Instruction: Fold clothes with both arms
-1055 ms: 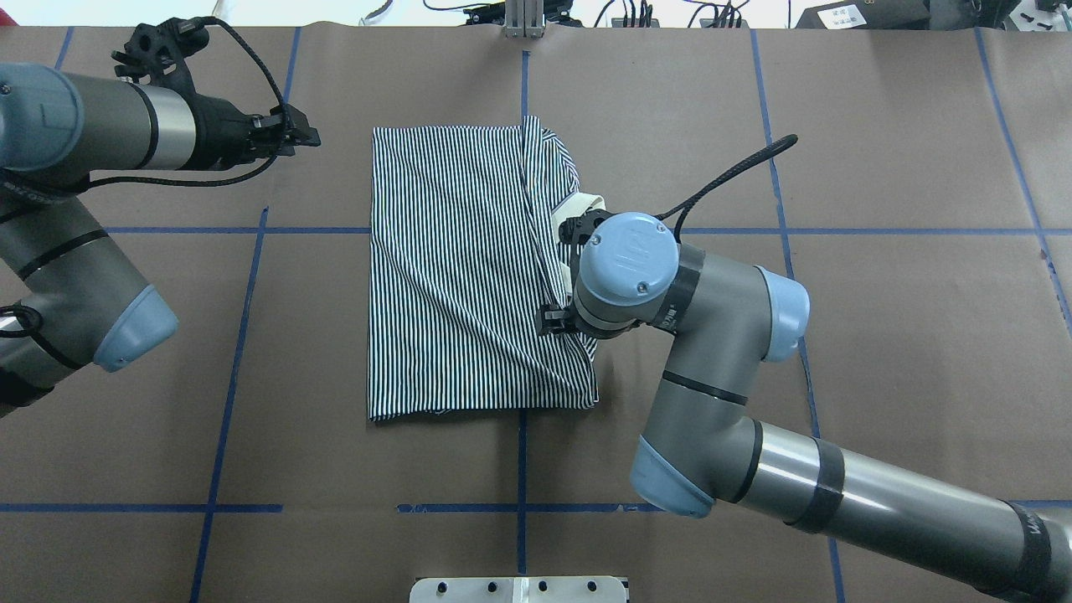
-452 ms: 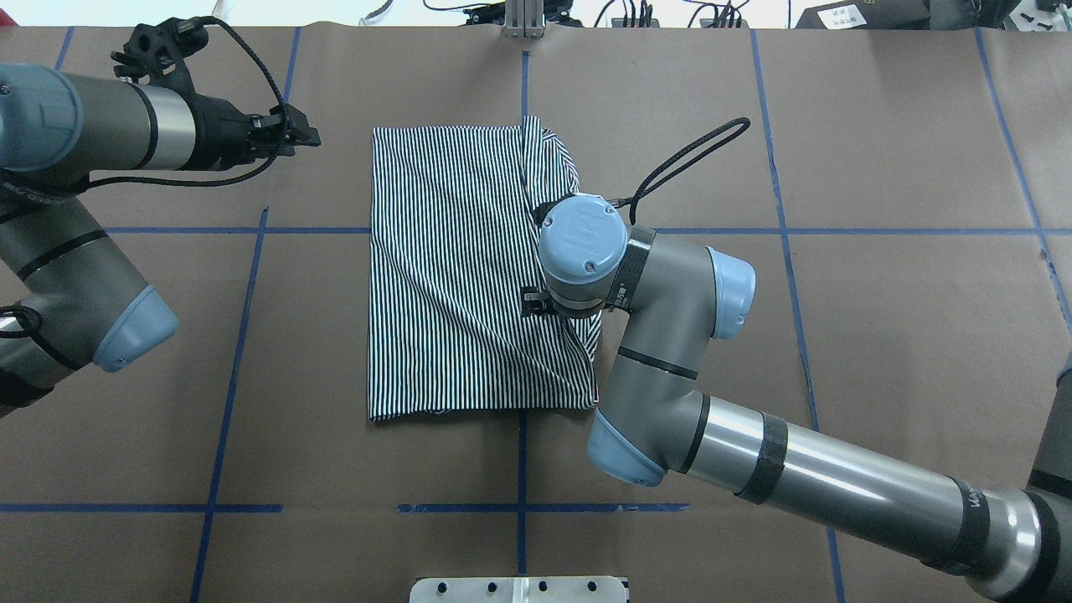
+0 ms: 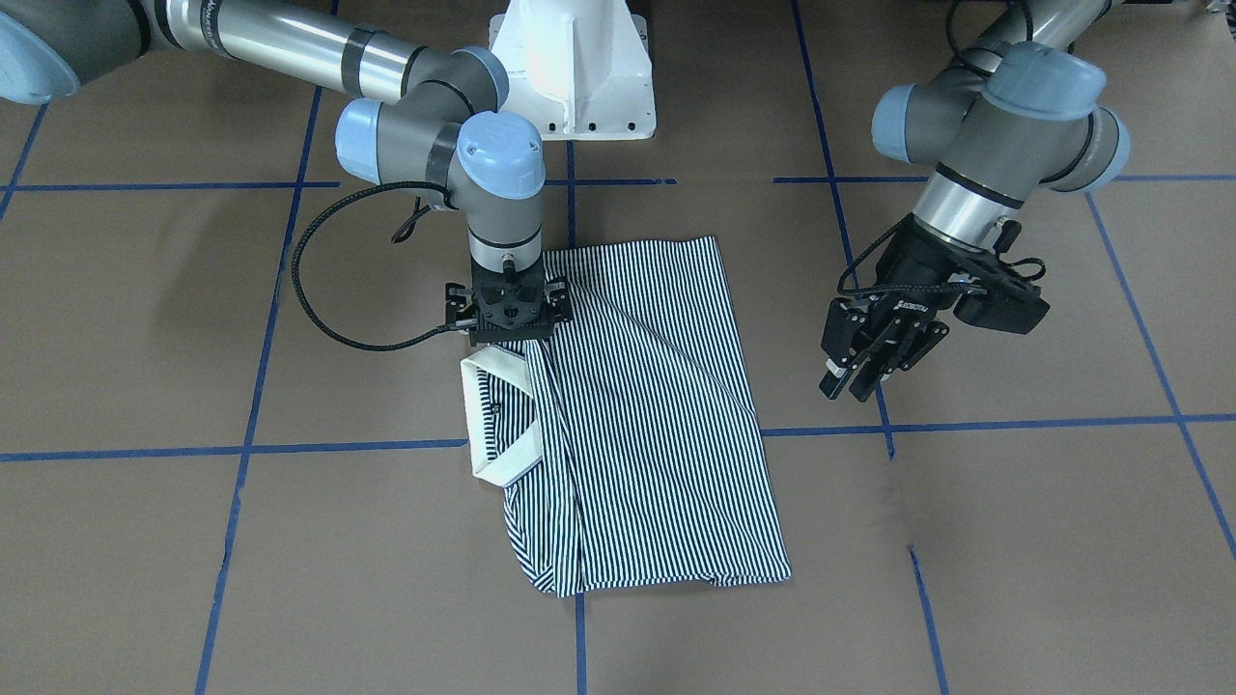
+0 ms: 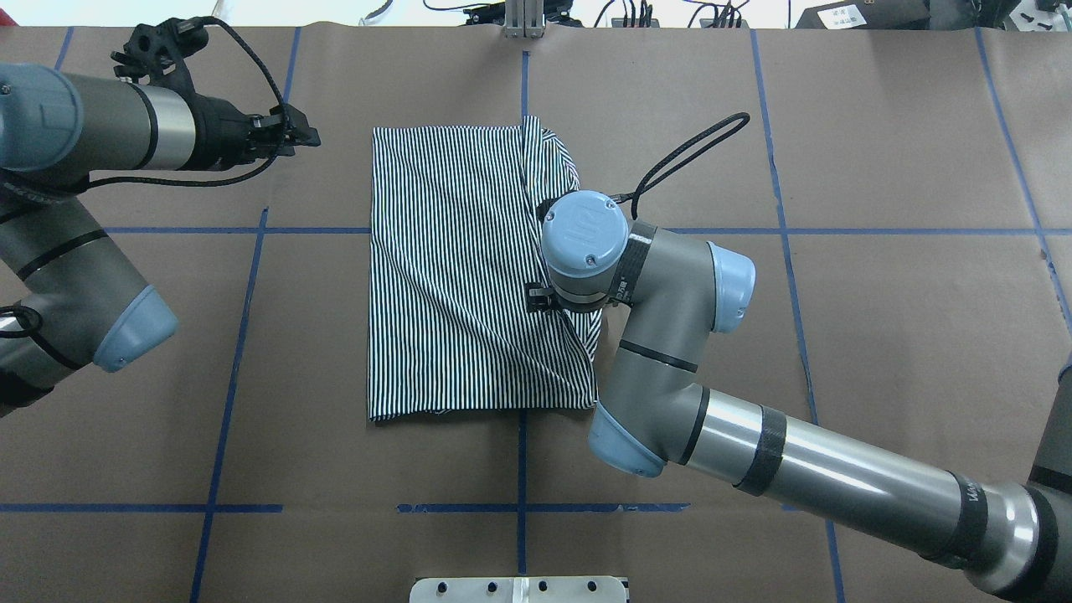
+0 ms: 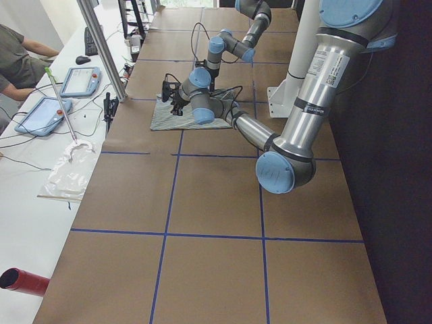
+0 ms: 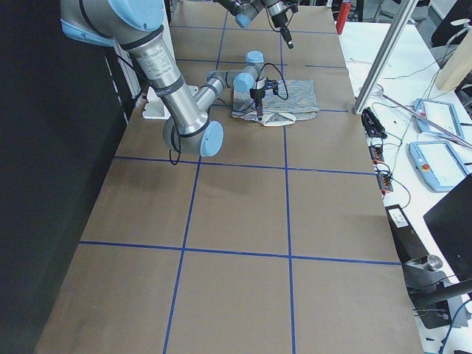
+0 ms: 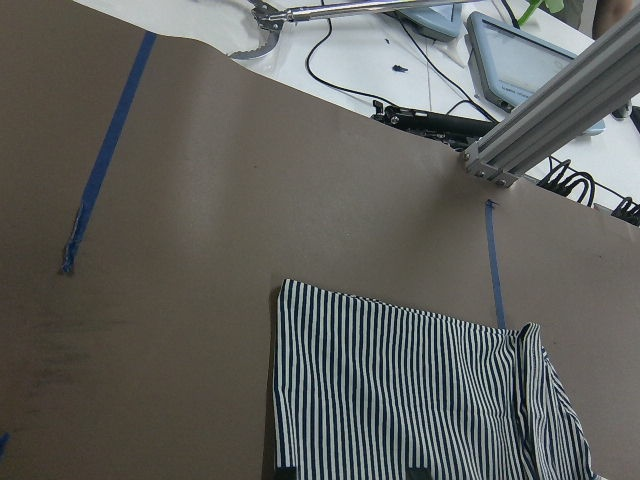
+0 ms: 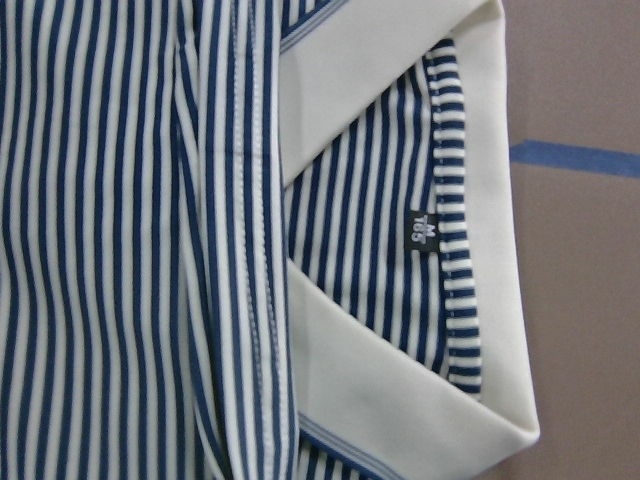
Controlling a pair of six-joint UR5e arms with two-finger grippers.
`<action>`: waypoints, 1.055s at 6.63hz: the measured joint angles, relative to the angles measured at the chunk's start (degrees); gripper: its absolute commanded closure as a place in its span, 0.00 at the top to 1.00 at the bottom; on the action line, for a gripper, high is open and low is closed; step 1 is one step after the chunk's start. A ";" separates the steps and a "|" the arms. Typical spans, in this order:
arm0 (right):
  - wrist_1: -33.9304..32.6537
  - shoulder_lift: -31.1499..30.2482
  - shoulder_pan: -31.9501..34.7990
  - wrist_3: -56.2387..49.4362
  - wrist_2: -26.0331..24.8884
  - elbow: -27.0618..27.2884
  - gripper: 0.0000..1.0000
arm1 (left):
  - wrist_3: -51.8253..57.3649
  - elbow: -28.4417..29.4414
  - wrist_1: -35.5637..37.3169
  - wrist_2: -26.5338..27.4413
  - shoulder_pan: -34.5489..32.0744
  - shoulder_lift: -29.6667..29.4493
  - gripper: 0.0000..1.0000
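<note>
The striped polo shirt (image 3: 657, 434) lies folded lengthwise on the brown table; it also shows in the overhead view (image 4: 452, 268). Its cream collar (image 3: 483, 425) sticks out at the folded edge. My right gripper (image 3: 507, 333) points straight down on the shirt's edge just beside the collar, with its jaws spread open. In the overhead view my wrist hides it. The right wrist view is filled by stripes (image 8: 100, 250) and collar (image 8: 400, 400). My left gripper (image 3: 855, 381) hangs open and empty, off the shirt's far corner (image 4: 306, 134).
The white pedestal base (image 3: 570, 77) stands behind the shirt. Blue tape lines (image 4: 239, 335) cross the brown table cover. An aluminium post (image 4: 523, 17) stands at the far edge. A metal plate (image 4: 519, 589) sits at the near edge. An operator (image 5: 20, 61) sits at a side table.
My right arm moved left over the shirt's folded edge and now covers the collar in the overhead view. In the last half second it barely shifted. The left arm has not moved.
</note>
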 measured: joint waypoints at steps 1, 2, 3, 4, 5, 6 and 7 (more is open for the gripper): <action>0.02 -1.19 1.12 -2.11 0.52 0.28 1.00 | 0.02 0.00 -0.01 0.00 0.00 -0.04 0.47; 0.01 -3.32 3.00 -4.91 1.67 1.23 1.00 | 0.02 0.00 -0.02 0.00 0.00 -0.09 0.47; -0.21 -5.28 5.41 -7.78 3.43 2.70 1.00 | 0.05 0.00 -0.02 0.00 0.00 -0.16 0.47; -0.40 -5.52 7.26 -9.10 5.56 3.55 1.00 | 0.06 0.00 -0.02 0.00 0.00 -0.21 0.47; -0.20 -2.86 8.05 -8.04 6.73 1.87 1.00 | 0.07 -0.02 -0.02 0.00 0.00 -0.24 0.47; 0.02 1.39 8.31 -6.00 6.98 -2.13 1.00 | 0.07 -0.05 -0.02 0.00 0.00 -0.27 0.47; 1.16 5.27 8.32 -4.52 6.69 -7.06 1.00 | 0.07 -0.11 -0.02 0.00 -0.02 -0.29 0.47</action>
